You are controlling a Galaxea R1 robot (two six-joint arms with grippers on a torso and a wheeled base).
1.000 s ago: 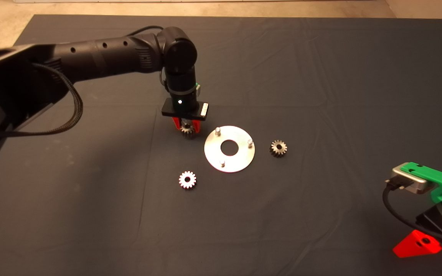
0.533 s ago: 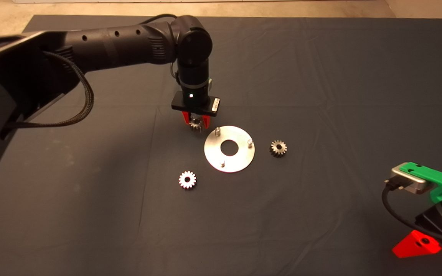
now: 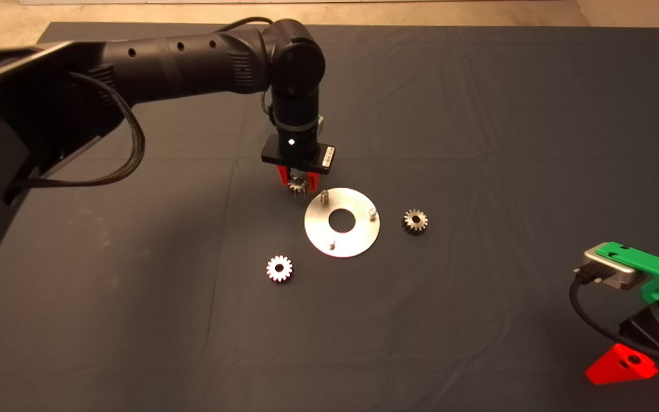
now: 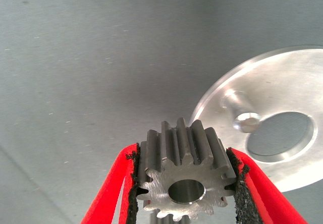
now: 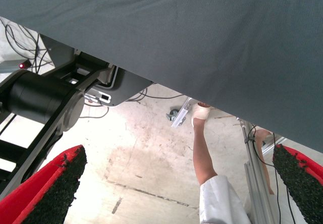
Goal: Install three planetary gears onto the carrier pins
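While pointing straight down, left claw (image 3: 298,184) pinches gear (image 4: 184,176), beside disc (image 3: 358,234).

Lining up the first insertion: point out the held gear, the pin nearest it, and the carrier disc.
Held gear (image 4: 184,176), left wrist view: front face beside its bore.
Nearest pin (image 4: 247,122), left wrist view: top end of the post.
Carrier disc (image 3: 358,203), head view: bare plate between hole and rim.
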